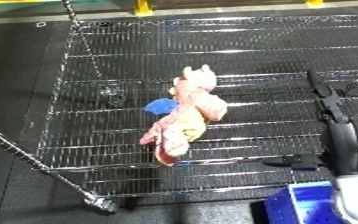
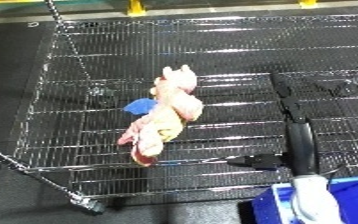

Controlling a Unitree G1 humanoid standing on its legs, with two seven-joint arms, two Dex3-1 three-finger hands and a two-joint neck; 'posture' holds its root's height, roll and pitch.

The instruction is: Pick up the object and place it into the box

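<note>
- A pink and yellow soft toy (image 1: 190, 115) with a blue patch lies near the middle of the wire rack (image 1: 104, 145), on the mesh.
- The robot's right hand (image 2: 286, 107) reaches over the rack to the right of the toy, fingers straight and closed, well apart from it and holding nothing.
- A blue bin (image 2: 269, 205) sits just off the rack's near right corner, below the forearm.

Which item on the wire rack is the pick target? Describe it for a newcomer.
Find the chrome wire-grid shelf filling the view. Near its middle lies a floppy pink and yellow plush toy with a blue patch on its left side. It is the only soft, coloured thing on the wires.
</note>
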